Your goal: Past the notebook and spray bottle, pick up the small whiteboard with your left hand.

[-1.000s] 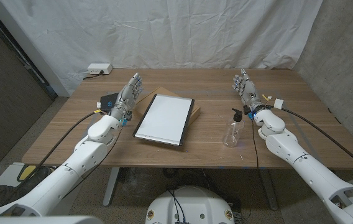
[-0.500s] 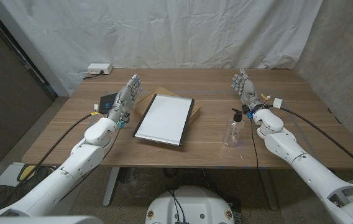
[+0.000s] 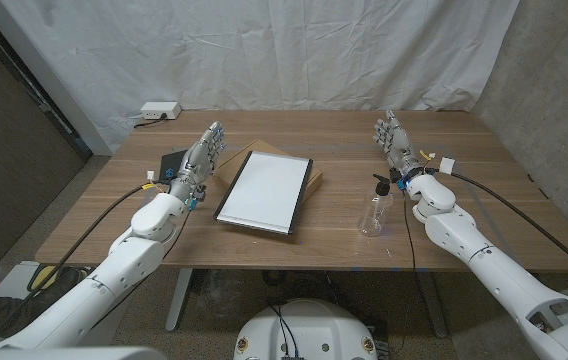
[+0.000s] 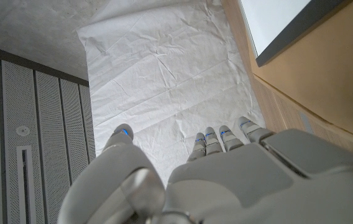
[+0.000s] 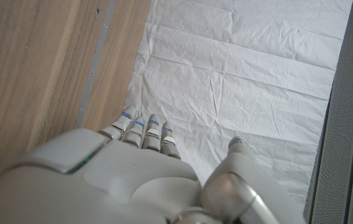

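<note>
Your left hand: pale fingers extended, holding nothing. White black-framed whiteboard corner lies on tan cardboard box. Wrinkled white backdrop sheet behind.

The head view looks down from above the near edge of the tabletop, facing the white backdrop sheet behind its far edge. Each wrist view sits close behind its own hand, skimming the tabletop toward that sheet. The left wrist view shares the small whiteboard with the head view.
</note>
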